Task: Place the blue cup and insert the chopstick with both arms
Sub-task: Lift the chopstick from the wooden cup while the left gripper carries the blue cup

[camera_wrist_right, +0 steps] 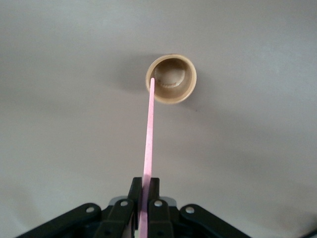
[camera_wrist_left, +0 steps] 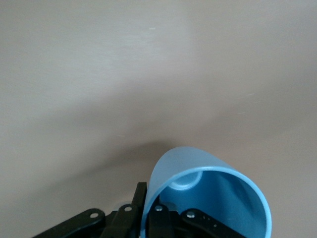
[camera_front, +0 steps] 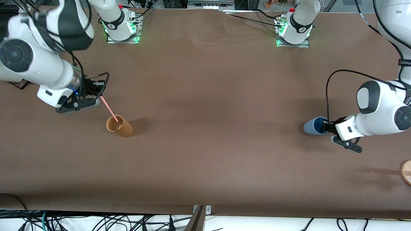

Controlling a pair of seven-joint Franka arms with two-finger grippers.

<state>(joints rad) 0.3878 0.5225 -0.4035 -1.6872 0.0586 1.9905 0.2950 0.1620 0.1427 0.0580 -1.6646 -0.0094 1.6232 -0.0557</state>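
My left gripper [camera_front: 325,126] is shut on the rim of the blue cup [camera_front: 310,127], one finger inside and one outside. It holds the cup about upright, low over the table at the left arm's end. In the left wrist view the gripper [camera_wrist_left: 148,202] clamps the wall of the cup [camera_wrist_left: 218,196]. My right gripper [camera_front: 98,93] is shut on the pink chopstick [camera_front: 109,109], which slants down with its tip at the mouth of a tan cup [camera_front: 121,127]. The right wrist view shows that gripper [camera_wrist_right: 145,186], the chopstick [camera_wrist_right: 148,129] and the tan cup [camera_wrist_right: 173,79].
The tan cup stands on the brown table [camera_front: 212,106] toward the right arm's end. A round wooden object [camera_front: 406,172] lies at the table's edge by the left arm's end, nearer the front camera than the blue cup.
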